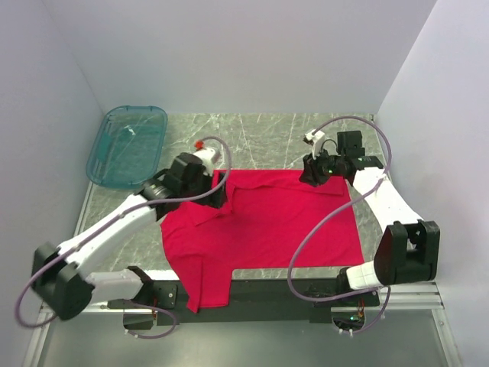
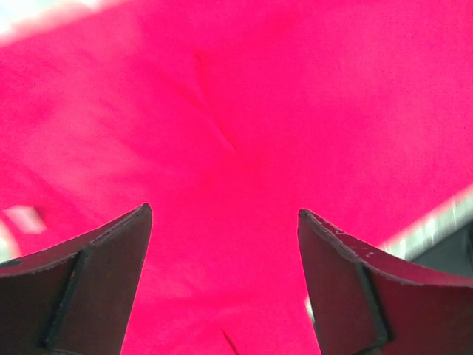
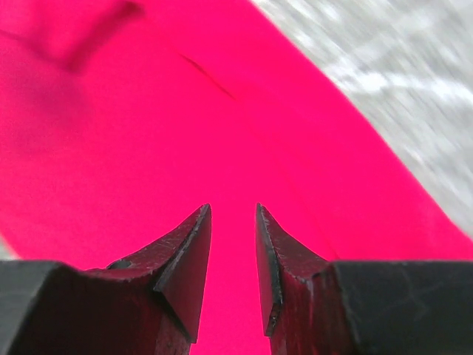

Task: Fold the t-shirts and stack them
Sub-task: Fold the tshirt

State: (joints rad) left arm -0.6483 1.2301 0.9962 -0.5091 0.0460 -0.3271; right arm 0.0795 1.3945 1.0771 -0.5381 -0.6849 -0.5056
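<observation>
The left gripper point(image 2: 222, 212) is spread wide with nothing between its fingers, high above the far left part of the red t-shirt point(image 1: 267, 229). The right gripper point(image 3: 233, 208) shows a narrow gap with nothing in it; it does not pinch the shirt, above whose far right corner it sits. The t-shirt lies spread across the marbled table point(image 1: 267, 138). A teal tub point(image 1: 126, 145) rests far left, apart from the cloth
</observation>
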